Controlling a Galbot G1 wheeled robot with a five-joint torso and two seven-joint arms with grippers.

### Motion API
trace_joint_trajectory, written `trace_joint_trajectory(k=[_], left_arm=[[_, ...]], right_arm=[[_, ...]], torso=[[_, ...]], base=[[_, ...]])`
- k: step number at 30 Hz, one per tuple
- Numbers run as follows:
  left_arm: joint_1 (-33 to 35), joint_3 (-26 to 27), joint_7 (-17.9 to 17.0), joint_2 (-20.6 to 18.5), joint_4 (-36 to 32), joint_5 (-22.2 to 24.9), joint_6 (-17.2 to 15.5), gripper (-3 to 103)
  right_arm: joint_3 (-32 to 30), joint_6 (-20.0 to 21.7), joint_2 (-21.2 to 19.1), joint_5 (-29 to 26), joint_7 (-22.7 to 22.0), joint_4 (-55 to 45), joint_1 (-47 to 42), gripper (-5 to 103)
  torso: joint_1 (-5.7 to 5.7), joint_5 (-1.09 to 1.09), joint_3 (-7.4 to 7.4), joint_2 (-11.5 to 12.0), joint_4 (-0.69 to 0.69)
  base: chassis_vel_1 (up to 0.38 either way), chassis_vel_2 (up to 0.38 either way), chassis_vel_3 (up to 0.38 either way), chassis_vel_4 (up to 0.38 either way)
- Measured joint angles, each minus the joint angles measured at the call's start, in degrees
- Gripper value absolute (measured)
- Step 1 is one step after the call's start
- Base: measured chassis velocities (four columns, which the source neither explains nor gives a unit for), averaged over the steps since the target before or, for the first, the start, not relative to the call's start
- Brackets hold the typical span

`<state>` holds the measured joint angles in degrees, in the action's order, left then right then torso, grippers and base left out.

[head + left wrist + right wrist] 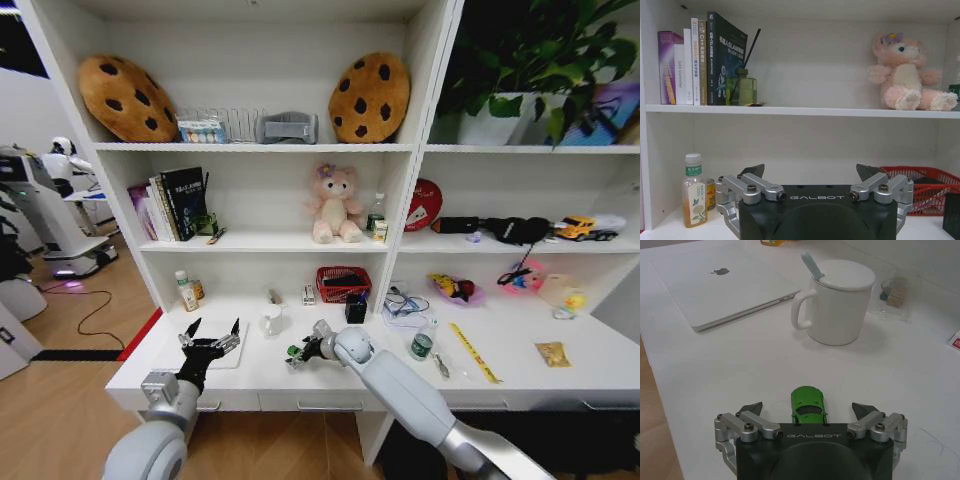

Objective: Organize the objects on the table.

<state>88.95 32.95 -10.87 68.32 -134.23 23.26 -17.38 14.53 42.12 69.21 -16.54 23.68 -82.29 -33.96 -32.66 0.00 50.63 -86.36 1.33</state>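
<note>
A tiny green toy car (pixel 808 405) rests on the white table (pixel 715 380) between the spread fingers of my right gripper (pixel 807 408), which is open and low over the desk; neither finger touches the car. From the head, that right gripper (pixel 296 357) and the car (pixel 291 351) sit near the table's front edge, left of centre. A silver laptop (pixel 725 285) lies closed further left. My left gripper (pixel 210 336) hovers open above the laptop (pixel 228 360), holding nothing. A small round green-topped container (pixel 421 346) stands to the right.
A white lidded mug (pixel 837 302) with a spoon stands just beyond the car. At the table's back are a red basket (pixel 343 283), a black box (pixel 356 308) and a bottle (pixel 693 192). A yellow ruler (pixel 472 352) lies right. Shelves rise behind the table.
</note>
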Motion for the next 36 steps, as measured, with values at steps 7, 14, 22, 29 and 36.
trace_joint_trajectory(k=[7, 14, 22, 29, 36], left_arm=[[0.0, 0.0, 0.0, 0.0, 0.0, 0.0, 0.0, 100], [0.0, 0.0, 0.0, 0.0, 0.0, 0.0, 0.0, 100], [0.0, 0.0, 0.0, 0.0, 0.0, 0.0, 0.0, 100], [0.0, 0.0, 0.0, 0.0, 0.0, 0.0, 0.0, 100], [0.0, 0.0, 0.0, 0.0, 0.0, 0.0, 0.0, 100]], right_arm=[[0.0, 0.1, -1.2, -0.6, -0.1, -0.6, -0.6, 82], [-0.3, 0.1, -1.8, -0.7, -0.1, -1.0, -1.2, 66], [0.1, 0.0, -1.2, -0.6, -1.2, -1.2, -1.3, 51], [0.0, 0.0, -2.6, -0.6, -3.2, -3.0, -2.3, 35], [-1.1, 0.0, -4.5, -1.8, -4.6, -4.2, -3.3, 34]], torso=[[0.00, 0.00, 0.00, 0.0, 0.00], [0.01, 0.00, -0.01, 0.0, 0.01], [0.00, 0.00, -0.01, 0.0, 0.00], [0.00, 0.00, 0.00, 0.0, -0.01], [0.00, 0.00, 0.00, 0.0, 0.01]], base=[[0.000, 0.000, 0.000, 0.000], [0.000, 0.000, 0.000, 0.000], [0.000, 0.000, 0.000, 0.000], [0.000, 0.000, 0.000, 0.000], [0.000, 0.000, 0.000, 0.000]])
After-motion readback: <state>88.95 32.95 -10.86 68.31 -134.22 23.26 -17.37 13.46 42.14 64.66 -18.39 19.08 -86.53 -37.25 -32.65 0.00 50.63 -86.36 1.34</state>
